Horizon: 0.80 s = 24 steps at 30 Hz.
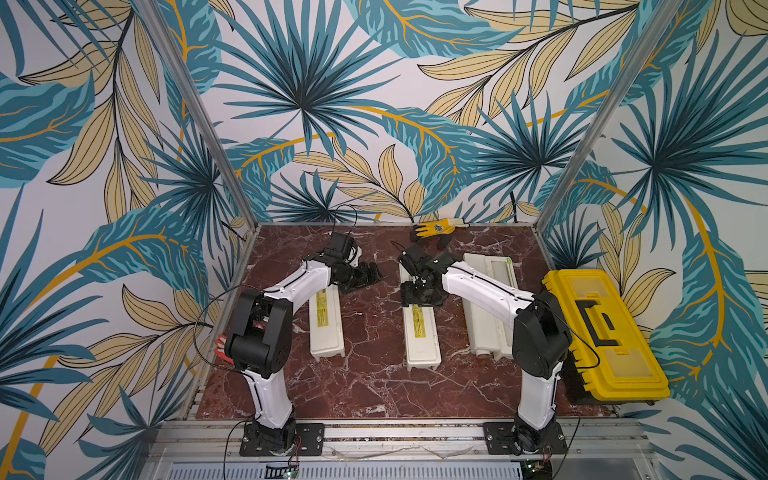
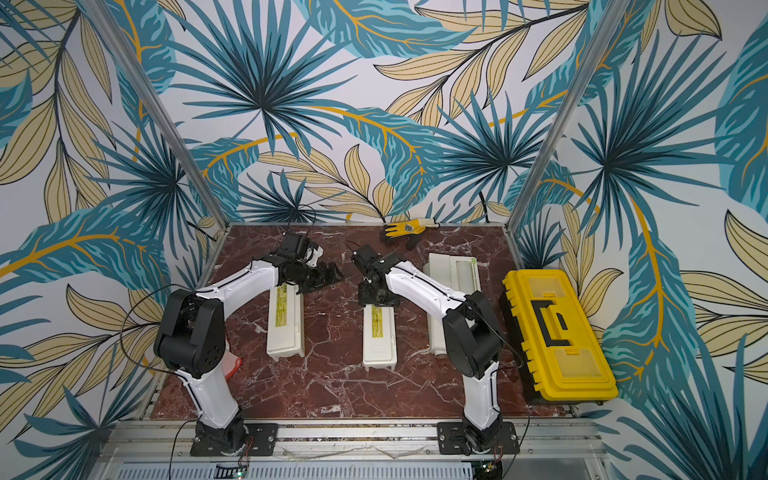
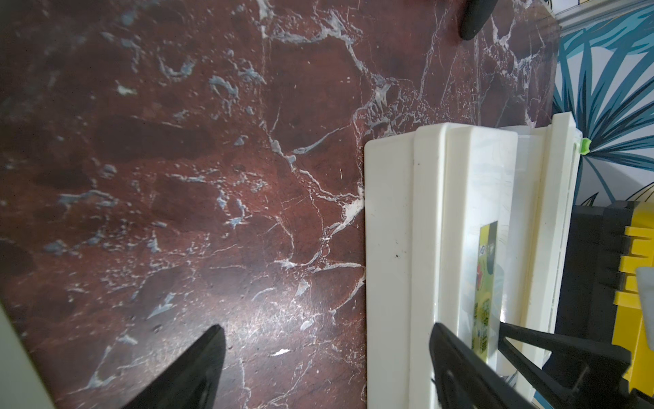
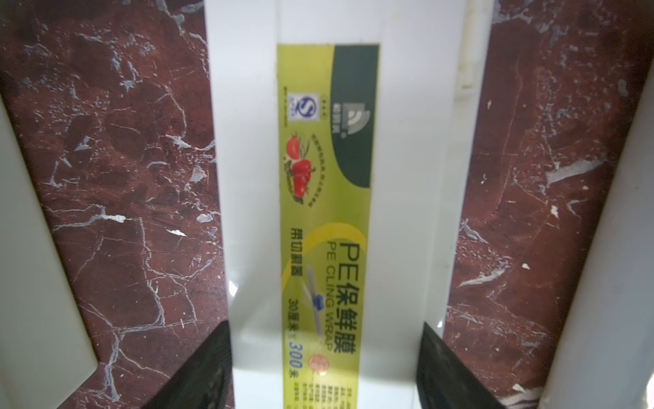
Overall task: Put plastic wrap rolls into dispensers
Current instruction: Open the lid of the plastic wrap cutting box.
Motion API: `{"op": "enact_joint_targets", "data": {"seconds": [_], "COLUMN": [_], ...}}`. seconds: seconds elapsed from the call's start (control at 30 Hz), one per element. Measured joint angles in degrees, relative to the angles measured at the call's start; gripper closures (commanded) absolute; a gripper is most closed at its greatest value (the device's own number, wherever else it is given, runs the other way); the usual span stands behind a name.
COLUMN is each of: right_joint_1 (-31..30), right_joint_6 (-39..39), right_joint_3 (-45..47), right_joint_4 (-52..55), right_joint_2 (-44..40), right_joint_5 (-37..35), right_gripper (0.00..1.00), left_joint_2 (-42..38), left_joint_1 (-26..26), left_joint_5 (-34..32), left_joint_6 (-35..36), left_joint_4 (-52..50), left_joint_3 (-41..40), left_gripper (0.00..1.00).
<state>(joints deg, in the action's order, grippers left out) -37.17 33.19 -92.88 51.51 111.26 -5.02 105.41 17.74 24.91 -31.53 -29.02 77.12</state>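
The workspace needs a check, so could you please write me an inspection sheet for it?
Surface: red-brown marble tabletop, nothing spilled seen.
Job's things: left dispenser and middle dispenser closed; right dispenser looks open; no loose roll seen.
Clutter: yellow glove at the far edge; yellow toolbox at the right; red-and-white item half hidden behind the left arm.
Grippers: left claw open, empty, over bare table; right claw straddles the middle dispenser, grip unclear.
Cables: black cable loops beside the left arm; another crosses the toolbox.
Surroundings: leaf-print walls, aluminium posts.
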Motion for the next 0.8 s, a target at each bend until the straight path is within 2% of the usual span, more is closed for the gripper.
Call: {"op": "enact_joint_targets", "data": {"seconds": [0.53,0.8], "right_joint_1": [3.74,4.68], "right_joint_6": [-2.25,-2.67], "right_joint_3": [7.91,8.15], "right_joint_4": [-7.23,-7.43], "right_joint_2": [-5.97,-6.03], "right_joint_5": [12.61,14.43], "right_gripper": [0.38,0.38], "left_joint_2": [6.80,7.26], "left_joint_1": [5.99,7.10], "left_joint_5": [2.14,1.14], "left_joint_6": [-0.52,-1.38], "left_joint_4": [-1.70,-3.54], "left_joint_3": [1.14,3.91], "left_gripper": [0.11,0.11]}}
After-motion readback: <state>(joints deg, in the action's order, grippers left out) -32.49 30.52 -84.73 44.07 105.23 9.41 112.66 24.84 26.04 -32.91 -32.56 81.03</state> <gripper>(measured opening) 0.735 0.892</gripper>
